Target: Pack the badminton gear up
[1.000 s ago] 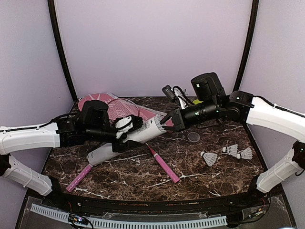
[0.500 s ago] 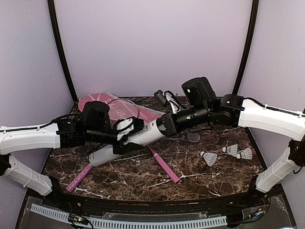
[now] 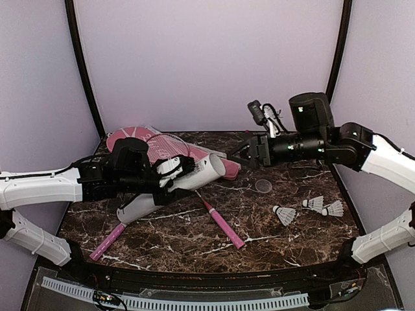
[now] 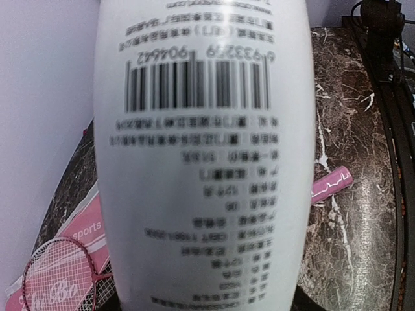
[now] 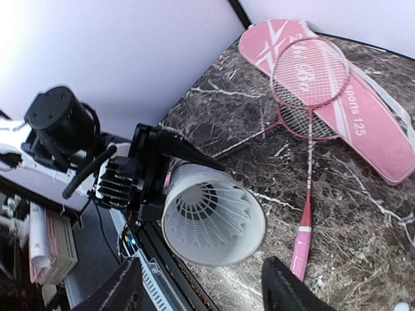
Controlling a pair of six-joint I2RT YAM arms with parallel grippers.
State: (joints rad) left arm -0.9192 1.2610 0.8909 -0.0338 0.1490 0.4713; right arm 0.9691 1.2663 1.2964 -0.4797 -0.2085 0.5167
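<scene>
Top external first. My left gripper (image 3: 170, 176) is clamped round the white tube (image 3: 188, 184), holding it slanted over the left half of the surface with its open mouth facing right. The right gripper (image 3: 243, 154) hangs just off that mouth, spread wide and carrying nothing. Three loose shuttlecocks (image 3: 313, 205) lie near the right edge. A small clear disc (image 3: 263, 186) sits between them and the tube; it might be the cap, but I can't tell. Two rackets (image 3: 224, 228) lie beneath the tube, and the pink cover (image 3: 130, 139) is in the rear left corner.

Left wrist is basically all tube label, with my own fingers hidden behind it. A racket head (image 4: 58, 275) shows at the lower left, lying on the cover.

Right wrist looks straight down the tube. One shuttlecock (image 5: 214, 217) is inside with its feather skirt towards the opening. My fingers (image 5: 285, 291) stand apart at the bottom of the view with nothing between them.

My read is that I'm loading shuttles one at a time, with three to go. To do it well I'd keep the left arm dead still and not let the mouth dip, so the one inside doesn't slide out. Then I'd bring the next one in cork-first and centred, so it nests into that skirt.
</scene>
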